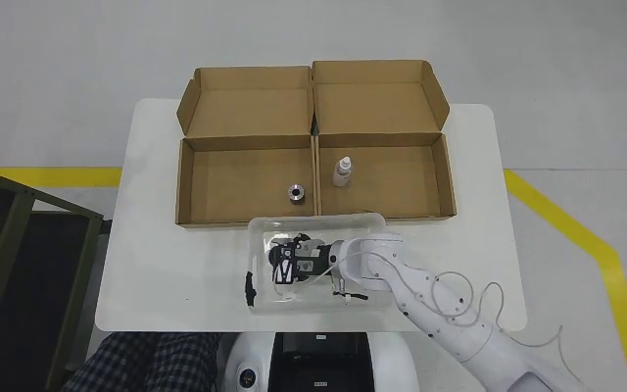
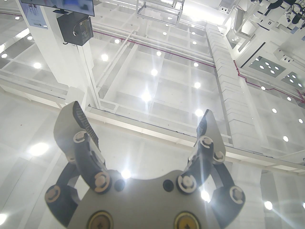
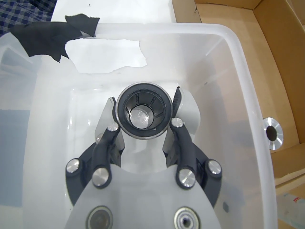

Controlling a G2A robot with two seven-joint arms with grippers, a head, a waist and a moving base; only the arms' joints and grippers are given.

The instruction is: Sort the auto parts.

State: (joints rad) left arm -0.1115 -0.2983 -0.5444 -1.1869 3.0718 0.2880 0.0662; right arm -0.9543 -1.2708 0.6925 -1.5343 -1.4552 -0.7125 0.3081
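Right tool [image 3: 144,96] is pinching a dark cylindrical sleeve [image 3: 144,111], one finger on each side of its outer wall, with its open bore facing the wrist camera. Sleeve and tool [image 1: 284,263] sit inside the clear bin [image 1: 313,218], in its left half; whether the sleeve rests on the bin floor cannot be told. Black tape [image 3: 45,39] and a torn white label [image 3: 107,55] are on the bin's left wall. The bin stands at the near side of the worktop [image 1: 147,255], just beside two open cardboard boxes farther back. The left box [image 1: 211,196] holds a metal flanged part [image 1: 295,193]; the right box [image 1: 411,181] holds a small white bottle [image 1: 342,171]. Left tool [image 2: 140,110] is spread wide, pointing at the ceiling and gripping nothing.
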